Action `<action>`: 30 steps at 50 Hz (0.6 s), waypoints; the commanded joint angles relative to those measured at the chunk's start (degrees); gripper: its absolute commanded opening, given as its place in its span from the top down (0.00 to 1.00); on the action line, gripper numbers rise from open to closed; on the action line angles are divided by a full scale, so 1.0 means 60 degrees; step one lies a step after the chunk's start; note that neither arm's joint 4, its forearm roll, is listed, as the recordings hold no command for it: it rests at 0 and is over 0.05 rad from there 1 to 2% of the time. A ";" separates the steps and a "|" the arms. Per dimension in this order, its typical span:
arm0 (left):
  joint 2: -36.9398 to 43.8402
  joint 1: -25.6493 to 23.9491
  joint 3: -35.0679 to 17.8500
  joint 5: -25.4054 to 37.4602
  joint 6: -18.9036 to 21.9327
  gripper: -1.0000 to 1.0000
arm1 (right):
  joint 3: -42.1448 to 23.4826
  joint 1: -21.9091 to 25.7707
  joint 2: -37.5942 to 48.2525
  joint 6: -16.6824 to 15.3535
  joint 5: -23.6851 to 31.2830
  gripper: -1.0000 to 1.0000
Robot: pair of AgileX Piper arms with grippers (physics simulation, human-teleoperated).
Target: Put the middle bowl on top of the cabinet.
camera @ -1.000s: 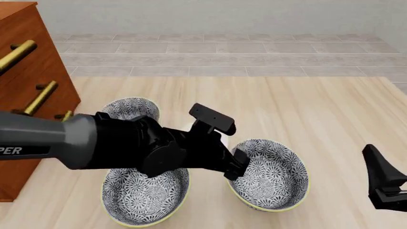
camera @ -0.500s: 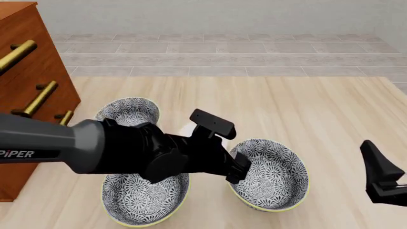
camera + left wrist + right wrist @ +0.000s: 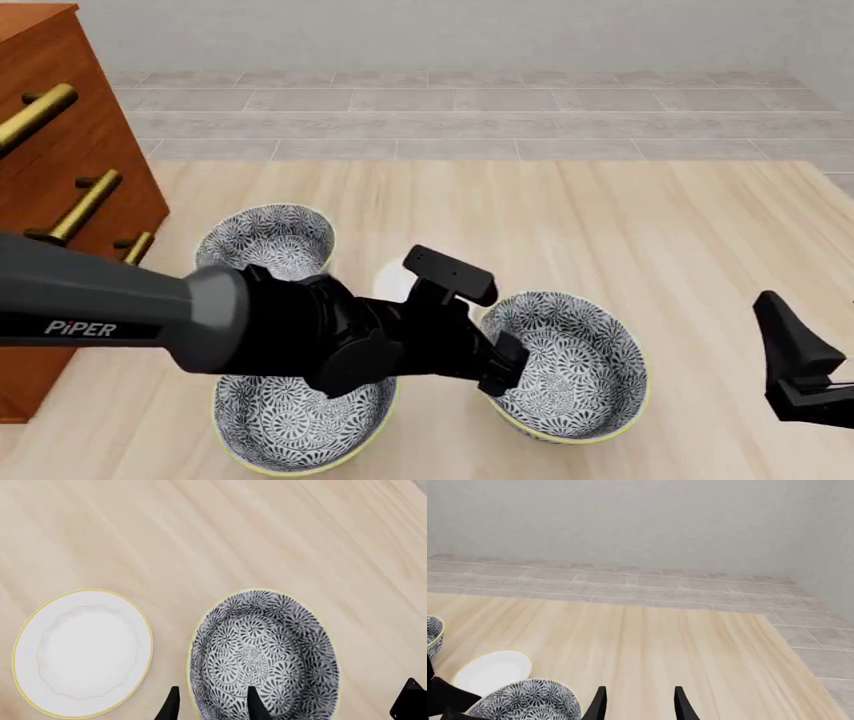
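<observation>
The middle bowl (image 3: pixel 577 365), wide with a blue-grey floral pattern and a pale yellow rim, sits on the wooden table right of centre. My left gripper (image 3: pixel 501 365) is at its left rim. In the left wrist view the gripper (image 3: pixel 210 707) is open; one finger (image 3: pixel 253 706) is inside the bowl (image 3: pixel 267 655) and the other outside, with the rim between them. At the far left stands the reddish-brown cabinet (image 3: pixel 74 190) with brass handles. My right gripper (image 3: pixel 790 350) hangs open and empty at the right edge, away from the bowl (image 3: pixel 527 700).
A second wide patterned bowl (image 3: pixel 300 415) lies under my left arm at the front. A smaller, deeper patterned bowl (image 3: pixel 267 235) stands near the cabinet. A plain white dish (image 3: pixel 83 652) lies beside the middle bowl, mostly hidden by the arm in the front view.
My left arm has dropped and slid slightly right, bringing its fingers down over the bowl's left rim. The right gripper has barely moved.
</observation>
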 commanded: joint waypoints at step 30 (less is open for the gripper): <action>0.0481 -0.0034 0.0151 -0.0583 -0.0360 0.00 | 0.0000 0.0022 0.0071 -0.0004 -0.0057 0.00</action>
